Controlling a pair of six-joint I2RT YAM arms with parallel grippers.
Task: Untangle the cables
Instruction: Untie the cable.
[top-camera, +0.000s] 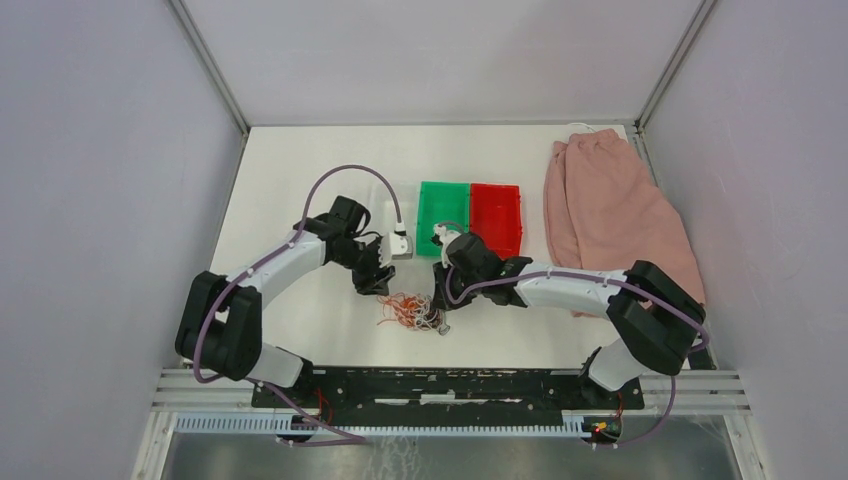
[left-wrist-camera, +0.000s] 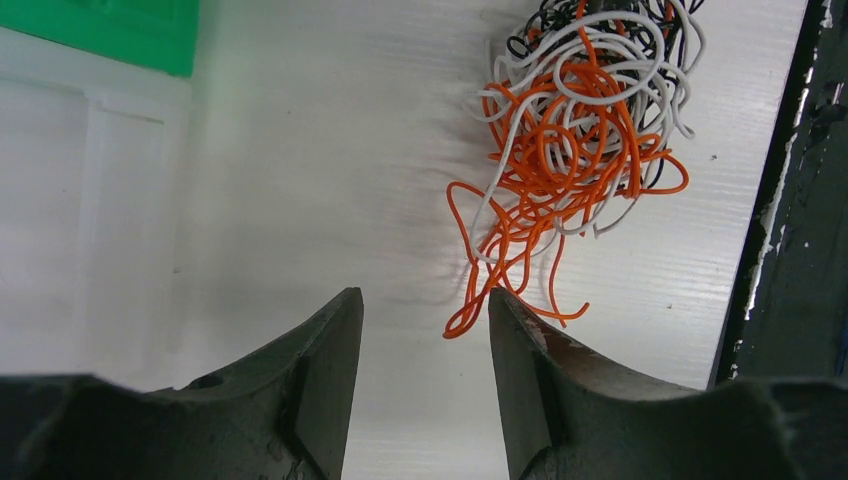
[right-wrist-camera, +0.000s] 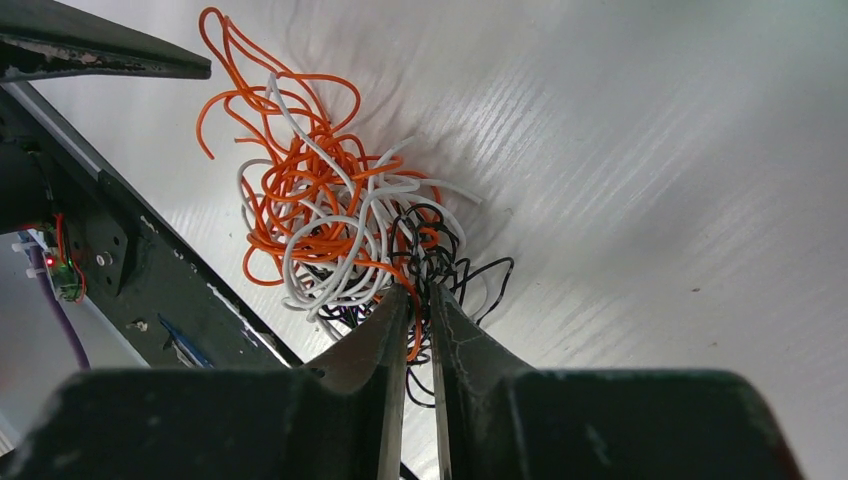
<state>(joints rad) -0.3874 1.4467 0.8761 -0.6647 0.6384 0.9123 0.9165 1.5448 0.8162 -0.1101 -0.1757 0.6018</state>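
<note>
At the lower centre of the top view, the cables (top-camera: 410, 312) lie clumped on the white table (top-camera: 300, 170), long axis roughly left to right, between the two arms. In the left wrist view the clump runs from upper right down to loose orange tails pointing toward the left pincer (left-wrist-camera: 425, 310), whose jaws stand apart and hold nothing. Only the right wrist view shows the right pincer (right-wrist-camera: 418, 300) clamped on orange and black strands. Grey walls enclose the table. A green tray (top-camera: 443, 205), red tray (top-camera: 496, 208) and pink cloth (top-camera: 610, 200) lie higher up.
</note>
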